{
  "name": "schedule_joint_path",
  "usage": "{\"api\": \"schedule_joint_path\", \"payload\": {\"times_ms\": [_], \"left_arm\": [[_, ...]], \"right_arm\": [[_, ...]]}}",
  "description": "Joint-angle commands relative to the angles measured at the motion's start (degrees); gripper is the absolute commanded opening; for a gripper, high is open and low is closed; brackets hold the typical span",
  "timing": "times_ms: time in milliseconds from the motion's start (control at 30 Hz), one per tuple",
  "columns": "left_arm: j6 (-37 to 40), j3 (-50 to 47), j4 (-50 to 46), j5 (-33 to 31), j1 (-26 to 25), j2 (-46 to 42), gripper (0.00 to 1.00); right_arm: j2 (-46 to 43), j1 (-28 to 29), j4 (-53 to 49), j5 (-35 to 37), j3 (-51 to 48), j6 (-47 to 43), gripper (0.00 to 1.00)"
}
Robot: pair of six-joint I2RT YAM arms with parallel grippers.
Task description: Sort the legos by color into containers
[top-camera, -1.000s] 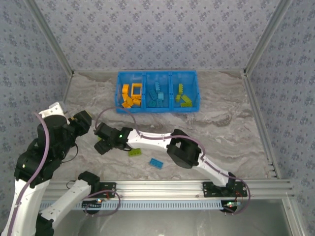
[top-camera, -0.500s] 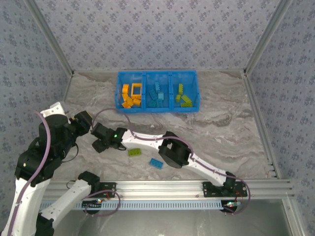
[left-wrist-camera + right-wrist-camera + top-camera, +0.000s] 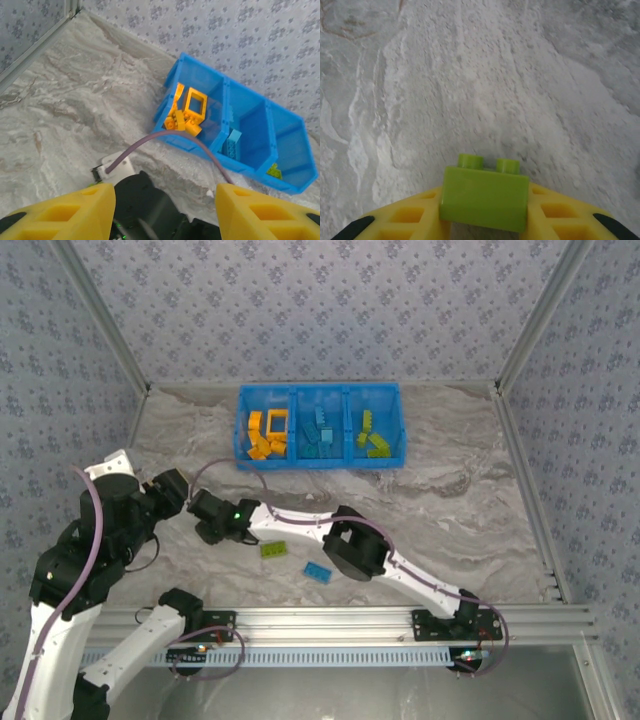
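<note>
Legos [image 3: 262,435] mostly lay in the containers [image 3: 320,464] at the counter's [image 3: 450,500] far edge, seen from above, while a loose lime brick [image 3: 273,549] and a blue brick [image 3: 318,572] sat close to the near edge. From the left wrist, the left end effector [image 3: 160,212] stood spread and empty, facing the orange frame piece [image 3: 196,102] among the containers. From the right wrist, the right end effector [image 3: 485,215] pinched a second lime brick [image 3: 485,197] across its flat sides, studs pointing away from the wrist. Light, rigid and slick, it probably suited exactly that hold.
</note>
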Motion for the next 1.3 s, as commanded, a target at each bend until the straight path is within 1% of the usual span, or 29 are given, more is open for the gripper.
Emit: {"api": "schedule_joint_path", "payload": {"times_ms": [0, 100, 200, 300, 367, 400, 433, 500, 600, 667, 767, 833, 967, 1133, 1267], "left_arm": [[-1.65, 4.16, -5.72, -0.81, -0.12, -0.82, 0.55], [-2.74, 4.69, -8.38, 1.27, -0.1, -0.71, 0.55], [-2.63, 3.69, -8.42, 6.61, -0.14, 0.05, 0.55], [-2.69, 1.38, -4.69, 14.53, -0.14, 1.86, 0.55], [-3.38, -1.1, -0.3, 19.69, -0.35, 3.72, 0.54], [-3.85, -2.31, 2.0, 21.18, -0.71, 4.55, 0.53], [-4.4, -3.78, 4.58, 22.11, -1.76, 5.35, 0.53], [-5.42, -6.1, 9.09, 21.98, -4.86, 7.19, 0.53], [-6.54, -7.66, 14.8, 18.7, -12.24, 11.21, 0.53], [-6.13, -7.34, 17.61, 15.37, -17.77, 14.58, 0.53], [-6.22, -7.05, 22.2, 14.99, -21.12, 18.76, 0.53], [-6.3, -7.19, 25.68, 14.54, -22.61, 20.54, 0.53], [-5.81, -6.79, 28.41, 13.59, -24.41, 23.02, 0.53], [-5.07, -5.82, 27.9, 13.06, -25.1, 24.49, 0.53], [-5.12, -6.07, 27.51, 12.55, -25.11, 23.9, 0.53]], "right_arm": [[-9.31, -1.11, 3.18, 3.26, -6.81, 0.4, 0.36], [-17.82, -2.3, 7.1, 5.38, -15.86, 0.32, 0.36], [-26.46, -4.15, 8.85, 7.93, -24.02, 0.03, 0.36], [-35.7, -7.71, 8.62, 8.93, -31.67, 0.31, 0.37], [-41.46, -11.1, 6.6, 9.49, -36.04, 0.38, 0.37], [-43.78, -12.88, 5.69, 9.55, -38.03, 0.34, 0.37], [-46.19, -15.08, 4.2, 9.65, -39.74, 0.57, 0.37], [-49.95, -19.77, 2.09, 9.78, -42.96, 0.93, 0.37], [-53.17, -27.52, -0.35, 8.65, -46.12, 1.64, 0.38], [-52.43, -32.05, -2.13, 8.38, -45.89, 1.99, 0.38], [-48.07, -37.48, -3.81, 8.5, -43.06, 2.6, 0.38], [-44.72, -39.7, -4.57, 9.31, -40.42, 2.85, 0.38], [-35.7, -42.67, -7.75, 11.97, -32.16, 4.14, 0.38], [-26.01, -43.94, -12.28, 16.26, -22.19, 7.48, 0.38], [-18.29, -44.42, -17.12, 18.86, -13.67, 8.92, 0.38]]}}
